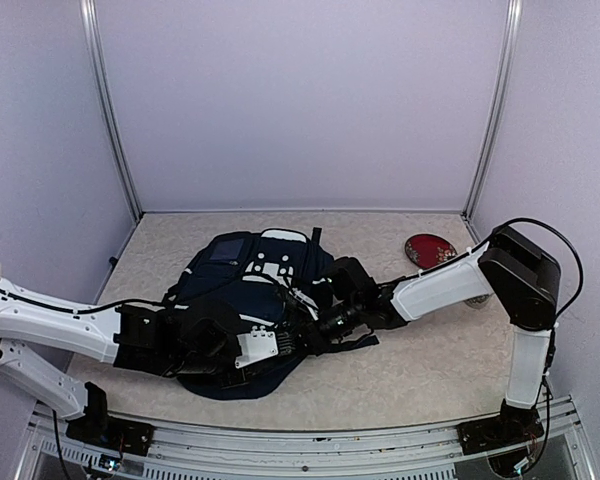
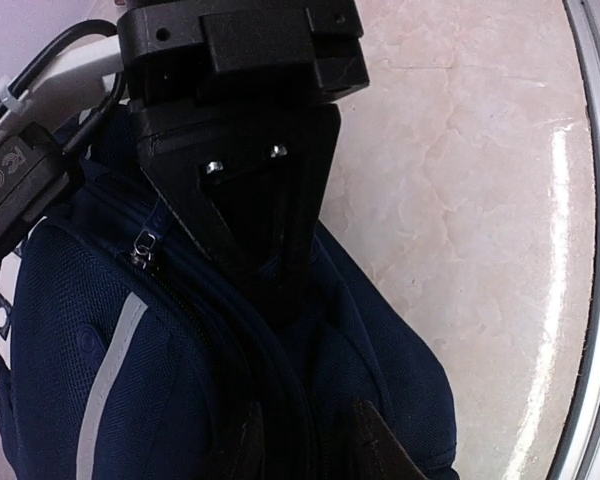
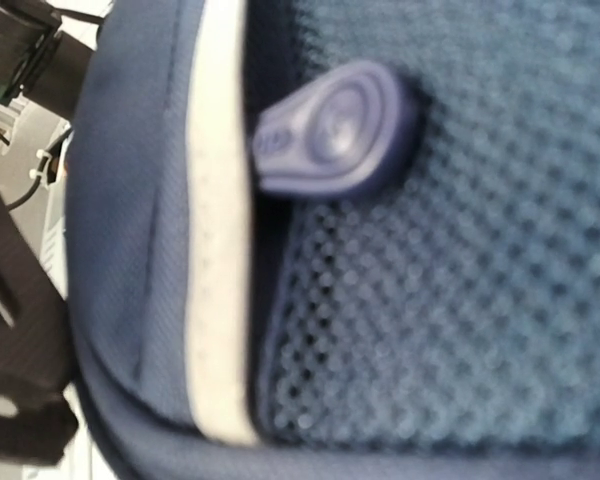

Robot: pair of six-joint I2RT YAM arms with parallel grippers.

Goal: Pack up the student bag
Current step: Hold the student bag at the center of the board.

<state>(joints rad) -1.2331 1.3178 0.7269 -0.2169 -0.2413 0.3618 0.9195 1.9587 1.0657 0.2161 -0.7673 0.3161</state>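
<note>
The student bag (image 1: 248, 288), dark navy with white patches, lies flat mid-table. My left gripper (image 1: 272, 346) is at its near edge. In the left wrist view its fingertips (image 2: 248, 442) stand on either side of a ridge of bag (image 2: 400, 380) fabric beside a zipper seam. My right gripper (image 2: 285, 298) comes down from above as a black wedge with its fingers together, the tip buried in the same fold. The right wrist view is filled by blurred bag mesh (image 3: 460, 300), a white stripe (image 3: 215, 250) and a rubber zipper tab (image 3: 330, 125); its own fingers do not show there.
A dark red patterned oval case (image 1: 429, 249) lies at the back right, beyond the right forearm (image 1: 442, 288). A metal zipper pull (image 2: 143, 245) hangs on the bag's front pocket. The table's near metal rail (image 2: 592, 300) runs close to the bag's near edge.
</note>
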